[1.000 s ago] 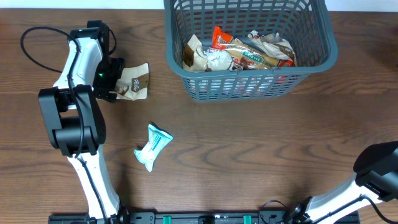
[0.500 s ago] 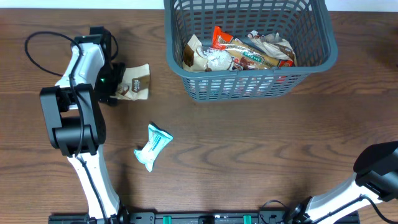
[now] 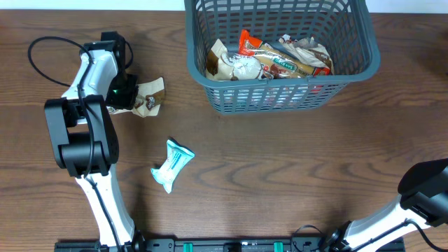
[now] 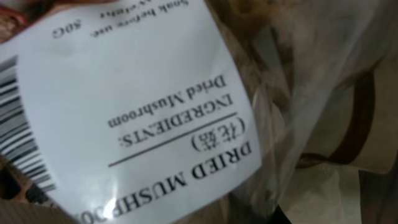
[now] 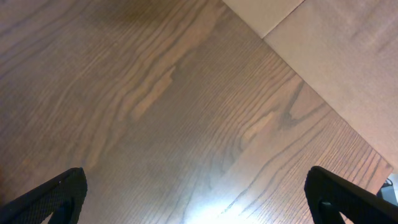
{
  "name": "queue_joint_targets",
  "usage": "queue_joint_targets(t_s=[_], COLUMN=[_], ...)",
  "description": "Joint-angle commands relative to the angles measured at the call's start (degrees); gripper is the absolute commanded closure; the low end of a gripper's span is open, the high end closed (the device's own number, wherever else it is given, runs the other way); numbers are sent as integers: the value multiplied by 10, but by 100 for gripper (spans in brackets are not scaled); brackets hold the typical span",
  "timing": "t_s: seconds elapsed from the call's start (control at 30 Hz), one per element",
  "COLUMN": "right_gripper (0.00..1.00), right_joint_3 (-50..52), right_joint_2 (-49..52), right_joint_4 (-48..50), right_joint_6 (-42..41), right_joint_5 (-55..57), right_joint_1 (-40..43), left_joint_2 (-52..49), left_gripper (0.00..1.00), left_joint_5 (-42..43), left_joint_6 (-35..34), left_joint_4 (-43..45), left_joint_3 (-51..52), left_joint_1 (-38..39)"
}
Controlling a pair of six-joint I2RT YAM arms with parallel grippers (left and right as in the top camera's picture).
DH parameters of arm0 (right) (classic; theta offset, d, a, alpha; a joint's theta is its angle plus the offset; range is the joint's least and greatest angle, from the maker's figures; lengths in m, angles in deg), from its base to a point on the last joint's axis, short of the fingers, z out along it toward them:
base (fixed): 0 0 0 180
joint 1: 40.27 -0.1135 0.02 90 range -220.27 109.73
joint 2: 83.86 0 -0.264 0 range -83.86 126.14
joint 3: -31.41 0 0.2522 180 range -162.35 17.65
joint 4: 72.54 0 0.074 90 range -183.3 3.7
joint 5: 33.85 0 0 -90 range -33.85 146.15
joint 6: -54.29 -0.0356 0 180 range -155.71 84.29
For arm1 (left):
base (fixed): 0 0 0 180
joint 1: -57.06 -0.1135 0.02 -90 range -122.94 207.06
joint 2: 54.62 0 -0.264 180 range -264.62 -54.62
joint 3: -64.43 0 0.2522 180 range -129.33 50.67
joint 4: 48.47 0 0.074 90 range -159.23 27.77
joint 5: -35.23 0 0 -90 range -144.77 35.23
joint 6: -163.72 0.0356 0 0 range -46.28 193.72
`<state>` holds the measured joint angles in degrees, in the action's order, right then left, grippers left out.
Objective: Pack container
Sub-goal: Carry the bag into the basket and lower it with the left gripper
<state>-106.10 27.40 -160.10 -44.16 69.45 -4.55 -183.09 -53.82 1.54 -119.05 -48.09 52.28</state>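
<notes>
The container (image 3: 355, 75), a dark grey-blue slotted basket, stands at the back of the table and holds several snack packets (image 3: 269, 61). To its left lies a brown dried mushroom packet (image 3: 151, 95), with my left gripper (image 3: 133, 98) shut on its left edge. The left wrist view is filled by that packet's white label (image 4: 143, 106), which hides the fingers. A teal packet (image 3: 171, 165) lies loose nearer the front. My right gripper (image 5: 202, 208) is open over bare wood, nothing between its fingertips (image 5: 57, 196).
The left arm's base and black cable (image 3: 42, 49) take up the table's left side. The right arm's base (image 3: 425, 190) sits at the front right corner. In the right wrist view, the table's edge (image 5: 292, 71) runs diagonally at the upper right.
My left gripper has gone from open to shut on the dried mushroom packet, which has crumpled and drawn slightly left. The right arm has not moved.
</notes>
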Motion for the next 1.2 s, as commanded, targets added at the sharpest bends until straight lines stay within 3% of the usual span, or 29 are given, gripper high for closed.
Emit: queue_joint_targets(t_s=[0.0, 0.2, 0.37, 0.5, 0.63, 0.77, 0.93, 1.17], right_gripper=[1, 1, 1, 1, 1, 1, 1, 1], right_joint_3=[3, 3, 3, 3, 3, 3, 3, 3], right_joint_2=[4, 4, 4, 4, 4, 4, 4, 4], right_joint_4=[1, 1, 1, 1, 1, 1, 1, 1], right_joint_6=[8, 8, 8, 8, 8, 8, 8, 8], right_joint_5=[2, 2, 2, 2, 2, 2, 2, 2], right_joint_1=[4, 4, 4, 4, 4, 4, 4, 4], left_joint_2=[3, 76, 222, 358, 463, 529, 538, 432], left_gripper=[94, 94, 94, 94, 94, 94, 94, 94], left_joint_5=[-10, -56, -152, -173, -169, -164, -164, -121], left_joint_6=[7, 121, 293, 417, 474, 480, 483, 607], left_joint_4=[-12, -12, -4, 48, 131, 216, 296, 359], left_joint_3=[10, -5, -38, -69, -83, -83, -83, -83], left_joint_1=[0, 4, 29, 67, 127, 213, 320, 394])
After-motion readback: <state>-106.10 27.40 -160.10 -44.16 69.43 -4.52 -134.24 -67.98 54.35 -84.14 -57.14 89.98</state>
